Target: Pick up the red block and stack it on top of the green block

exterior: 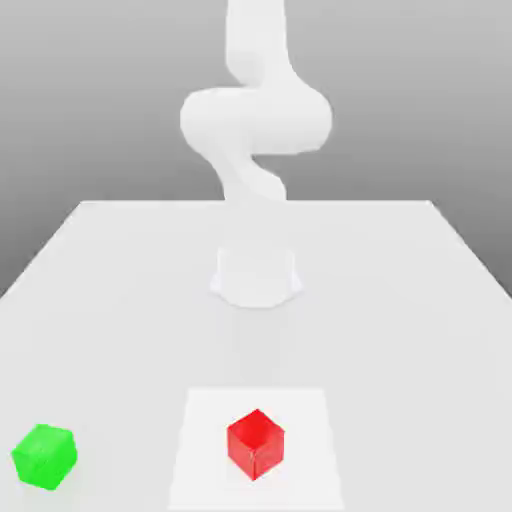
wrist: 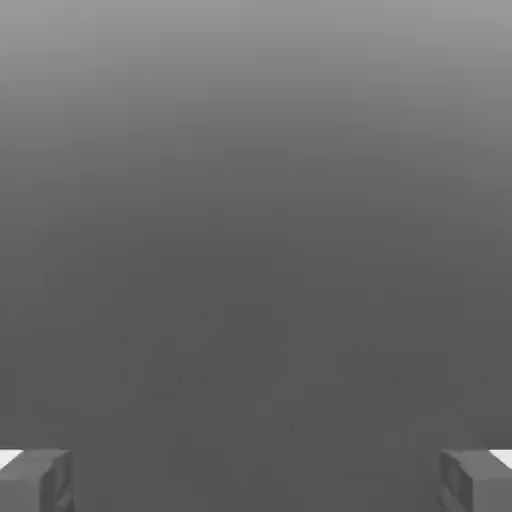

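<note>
Evidently, the red block (exterior: 256, 444) sits corner-forward.

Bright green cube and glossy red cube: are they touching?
Apart. The exterior view shows bare tabletop between the green cube and the red cube.

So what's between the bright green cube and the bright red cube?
Bare white table, then part of the flat white square under the red cube, in the exterior view.

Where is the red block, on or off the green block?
Off. The red block sits on a white square, apart from the green block.
</note>
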Robot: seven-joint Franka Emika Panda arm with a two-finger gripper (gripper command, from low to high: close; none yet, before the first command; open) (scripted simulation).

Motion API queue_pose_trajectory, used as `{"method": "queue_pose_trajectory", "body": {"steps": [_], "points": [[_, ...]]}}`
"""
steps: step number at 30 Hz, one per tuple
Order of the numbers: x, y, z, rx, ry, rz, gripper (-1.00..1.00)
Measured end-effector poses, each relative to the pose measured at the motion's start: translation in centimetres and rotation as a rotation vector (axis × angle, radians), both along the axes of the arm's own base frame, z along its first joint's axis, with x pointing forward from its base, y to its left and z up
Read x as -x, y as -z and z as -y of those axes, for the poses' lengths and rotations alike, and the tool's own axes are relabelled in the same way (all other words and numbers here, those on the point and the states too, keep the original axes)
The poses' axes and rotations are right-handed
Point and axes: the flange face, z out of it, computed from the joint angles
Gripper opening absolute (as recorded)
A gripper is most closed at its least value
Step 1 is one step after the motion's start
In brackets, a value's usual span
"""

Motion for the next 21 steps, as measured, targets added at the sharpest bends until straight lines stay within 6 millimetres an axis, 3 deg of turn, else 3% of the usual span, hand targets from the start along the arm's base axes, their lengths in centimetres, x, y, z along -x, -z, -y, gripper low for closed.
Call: {"method": "queue_pose_trajectory", "body": {"steps": [5,10,15,21], "points": [[-5.5,10.2,0.0,0.057,-0.137,-0.161,0.00],[-8.2,20.8,-0.3,0.114,-0.273,-0.314,0.00],[-8.5,31.4,-0.7,0.171,-0.410,-0.464,0.00],[-5.7,43.1,-0.4,0.242,-0.578,-0.644,0.00]]}}
